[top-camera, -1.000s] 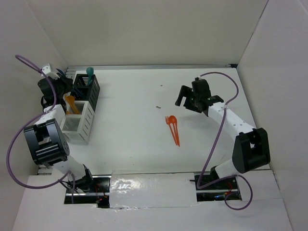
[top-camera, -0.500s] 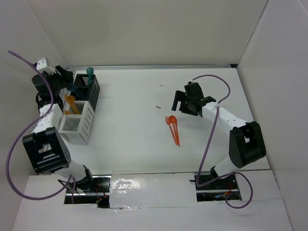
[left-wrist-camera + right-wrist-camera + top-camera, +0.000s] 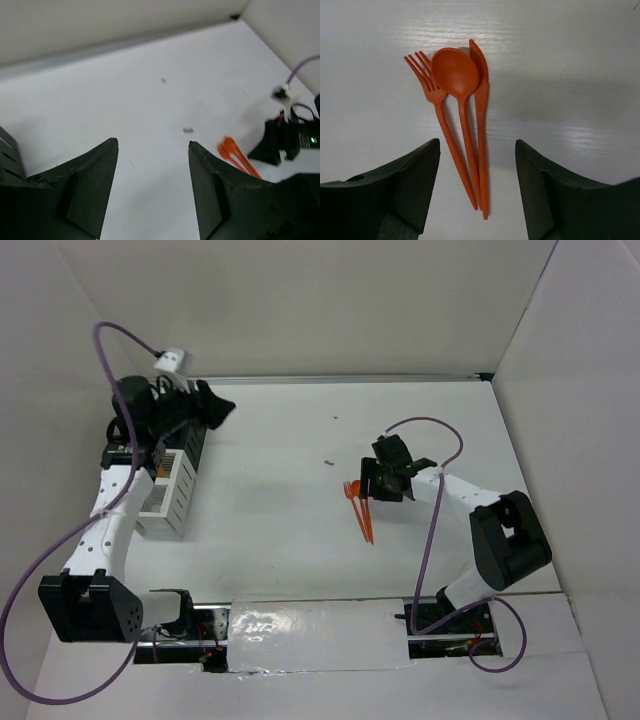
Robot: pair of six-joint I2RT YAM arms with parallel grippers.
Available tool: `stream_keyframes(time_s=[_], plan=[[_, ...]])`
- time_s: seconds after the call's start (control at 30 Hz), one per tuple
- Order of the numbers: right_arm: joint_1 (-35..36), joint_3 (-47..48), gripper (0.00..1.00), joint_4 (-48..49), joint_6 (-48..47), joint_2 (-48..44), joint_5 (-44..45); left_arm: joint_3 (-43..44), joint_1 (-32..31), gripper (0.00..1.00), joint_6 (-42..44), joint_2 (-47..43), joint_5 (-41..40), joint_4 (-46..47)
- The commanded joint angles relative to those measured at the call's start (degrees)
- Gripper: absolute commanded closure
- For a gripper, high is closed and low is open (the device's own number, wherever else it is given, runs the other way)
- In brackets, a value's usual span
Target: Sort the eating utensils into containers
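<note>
The right gripper (image 3: 476, 150) hung with fingers apart over an orange fork (image 3: 440, 107), spoon (image 3: 456, 72) and knife (image 3: 481, 115) lying touching side by side on the table (image 3: 570, 75), well apart from the containers (image 3: 165, 502) at the left, where the left gripper (image 3: 152, 145) stood likewise spread and empty. Risk: with the handles pressed together, a closure would likely seize several pieces at once or flick neighbours aside.
</note>
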Motion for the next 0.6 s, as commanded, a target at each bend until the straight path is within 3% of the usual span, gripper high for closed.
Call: stream_keyframes(time_s=[0.0, 0.57], plan=[[1.9, -0.6, 0.34, 3.1, -1.1, 0.3, 1.6, -5.5, -6.6, 0.3, 0.3, -2.9, -0.9, -8.7], [4.2, -2.4, 0.5, 5.6, -2.9, 5.5, 4.0, -12.4, -15.3, 0.28, -3.3, -12.5, -6.2, -14.4]])
